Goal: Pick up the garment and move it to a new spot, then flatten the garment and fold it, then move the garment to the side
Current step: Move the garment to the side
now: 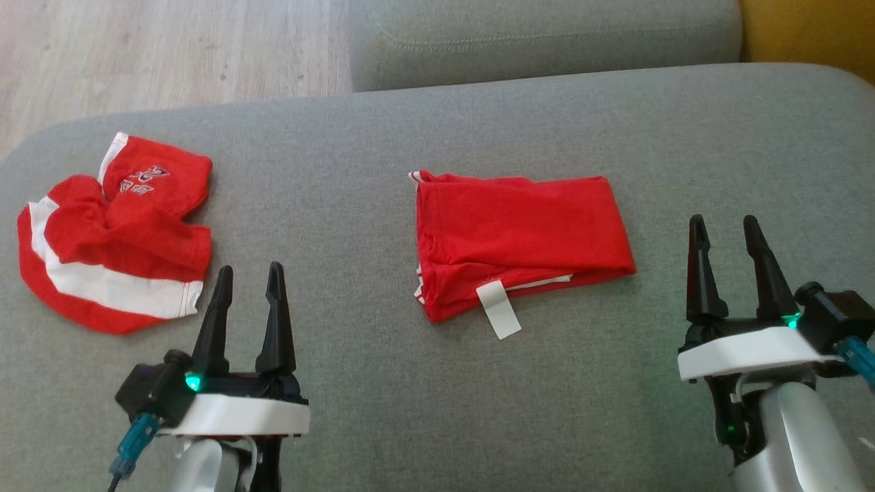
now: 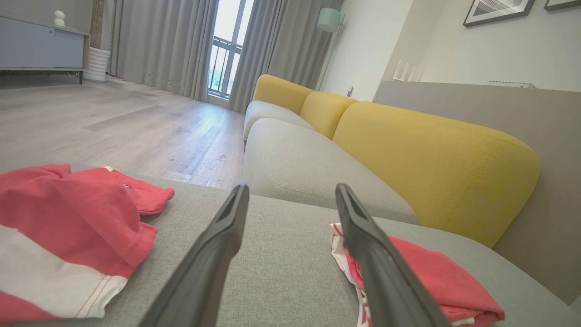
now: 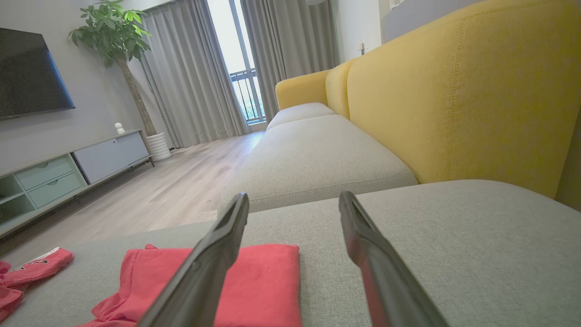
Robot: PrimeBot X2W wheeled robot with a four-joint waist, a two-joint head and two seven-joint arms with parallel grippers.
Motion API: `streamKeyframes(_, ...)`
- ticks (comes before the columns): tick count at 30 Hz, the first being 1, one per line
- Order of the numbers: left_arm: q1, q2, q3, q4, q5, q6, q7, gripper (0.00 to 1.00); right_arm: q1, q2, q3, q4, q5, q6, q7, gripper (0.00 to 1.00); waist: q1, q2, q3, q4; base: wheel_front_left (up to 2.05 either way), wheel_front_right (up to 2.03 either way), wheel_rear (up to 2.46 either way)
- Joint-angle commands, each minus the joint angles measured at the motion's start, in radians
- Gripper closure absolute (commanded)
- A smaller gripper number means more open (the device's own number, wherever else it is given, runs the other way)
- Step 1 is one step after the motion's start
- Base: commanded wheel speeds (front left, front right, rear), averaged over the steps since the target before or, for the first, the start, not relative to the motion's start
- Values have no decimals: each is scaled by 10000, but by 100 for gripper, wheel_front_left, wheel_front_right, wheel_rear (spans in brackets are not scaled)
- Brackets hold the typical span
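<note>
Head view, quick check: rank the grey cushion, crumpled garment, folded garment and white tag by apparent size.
1. Grey cushion, largest.
2. Crumpled red-and-white garment and folded red garment: they cover about the same area, too close to rank.
3. White tag, smallest.

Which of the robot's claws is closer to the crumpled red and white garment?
Left. The left gripper is just beside the crumpled garment; the right gripper is far off, past the folded garment.

Lettering on the crumpled red-and-white cloth garment (image 1: 113, 232) is too small to read; the left wrist view's left edge crops it.
</note>
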Motion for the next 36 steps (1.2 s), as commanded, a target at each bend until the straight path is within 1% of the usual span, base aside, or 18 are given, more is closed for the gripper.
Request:
streamKeyframes(1, -362, 18, 264, -390, 97, -57, -51, 0, -205, 4, 155, -405, 75, -7, 29, 0, 1, 0, 138, 40, 0, 0, 0)
streamKeyframes(6, -600, 12, 101, -430, 84, -57, -51, 0, -619, 4, -53, -223, -100, -7, 443, 0, 1, 0, 550, 189, 0, 0, 0)
streamKeyframes(10, -865, 10, -46, -407, 27, -57, -51, 0, -1146, 4, -272, 372, -265, -7, 1019, 0, 1, 0, 959, 378, 0, 0, 0)
streamKeyframes(11, -865, 10, -46, -407, 27, -57, -51, 0, -1146, 4, -272, 372, -265, -7, 1019, 0, 1, 0, 959, 378, 0, 0, 0)
streamKeyframes(18, -1328, 6, -387, -282, -84, -57, -51, 0, -2280, 4, -681, 2241, -123, -7, 1923, 0, 1, 0, 1516, 841, 0, 0, 0)
streamKeyframes(24, -1514, 1, -500, -194, -159, -57, -51, 0, -3062, 4, -351, 3803, 385, -7, 2210, 0, 1, 0, 1816, 1151, 0, 0, 0)
streamKeyframes(25, -1557, -1, -527, -183, -169, -57, -51, 0, -3233, 4, -193, 4263, 453, -7, 2244, 0, 1, 0, 1886, 1215, 0, 0, 0)
streamKeyframes(34, -1700, 37, -499, -179, -169, -57, -51, 0, -3891, 5, 489, 5978, 817, -7, 2238, 0, 1, 0, 2094, 1186, 0, 0, 0)
streamKeyframes(35, -1722, 48, -486, -177, -173, -57, -51, 0, -3962, 5, 565, 6111, 883, -7, 2218, 18, 1, 0, 2099, 1161, 0, 0, 0)
streamKeyframes(36, -1738, 59, -473, -174, -173, -57, -51, 0, -4028, 5, 634, 6230, 938, -7, 2178, 80, 1, 0, 2098, 1133, 0, 0, 0)
